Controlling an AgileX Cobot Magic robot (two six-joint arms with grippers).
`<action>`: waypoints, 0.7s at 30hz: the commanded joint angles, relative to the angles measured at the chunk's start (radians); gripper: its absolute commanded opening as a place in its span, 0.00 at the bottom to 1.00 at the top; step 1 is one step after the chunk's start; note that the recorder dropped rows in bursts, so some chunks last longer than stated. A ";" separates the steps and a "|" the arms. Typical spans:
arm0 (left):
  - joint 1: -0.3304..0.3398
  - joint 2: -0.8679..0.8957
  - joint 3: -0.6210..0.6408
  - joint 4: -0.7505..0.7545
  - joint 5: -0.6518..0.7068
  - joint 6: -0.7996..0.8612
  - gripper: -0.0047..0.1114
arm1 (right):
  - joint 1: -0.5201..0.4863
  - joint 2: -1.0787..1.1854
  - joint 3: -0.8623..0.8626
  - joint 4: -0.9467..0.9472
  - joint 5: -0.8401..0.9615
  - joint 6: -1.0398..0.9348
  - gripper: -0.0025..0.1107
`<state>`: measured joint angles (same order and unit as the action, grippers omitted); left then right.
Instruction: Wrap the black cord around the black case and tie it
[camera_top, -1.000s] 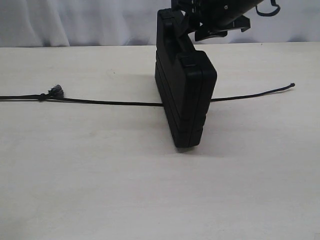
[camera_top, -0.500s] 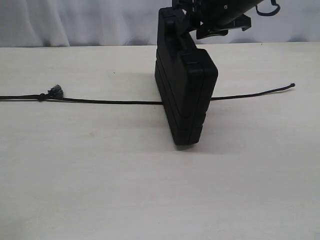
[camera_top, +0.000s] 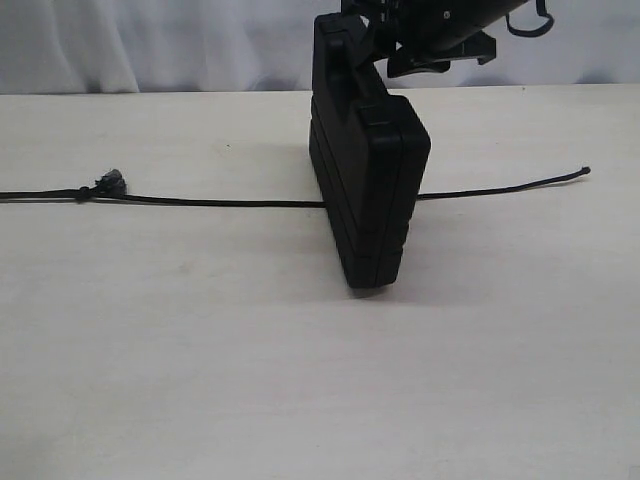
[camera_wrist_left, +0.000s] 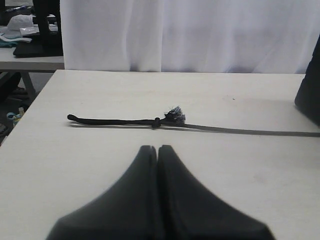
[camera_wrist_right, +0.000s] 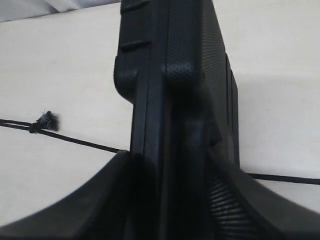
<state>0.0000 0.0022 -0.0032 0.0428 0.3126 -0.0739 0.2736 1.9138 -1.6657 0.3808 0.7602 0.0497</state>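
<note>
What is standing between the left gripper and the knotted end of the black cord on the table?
Nothing visible. Only bare table lies between the shut left gripper and the frayed knot of the black cord. The black case stands on edge farther along the cord, held by the right gripper.

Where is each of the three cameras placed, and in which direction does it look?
Exterior view: off the arms, faces across the table to a white curtain; shows black case, black cord, right arm above.
Left wrist view: low over the table, behind the shut left gripper, facing the cord's knot.
Right wrist view: above the case, looking down past the right gripper gripping it.
Shared: all show case and cord.
</note>
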 joint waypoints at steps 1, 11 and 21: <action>-0.002 -0.002 0.003 0.001 -0.007 -0.006 0.04 | -0.009 0.002 0.015 -0.038 0.012 -0.034 0.40; -0.002 -0.002 0.003 -0.001 -0.007 -0.006 0.04 | -0.009 0.013 0.015 -0.057 0.021 -0.034 0.39; -0.002 -0.002 0.003 -0.001 -0.007 -0.006 0.04 | -0.009 0.013 0.015 -0.060 0.021 -0.056 0.16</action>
<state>0.0000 0.0022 -0.0032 0.0428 0.3126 -0.0739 0.2736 1.9075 -1.6637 0.3685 0.7618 0.0103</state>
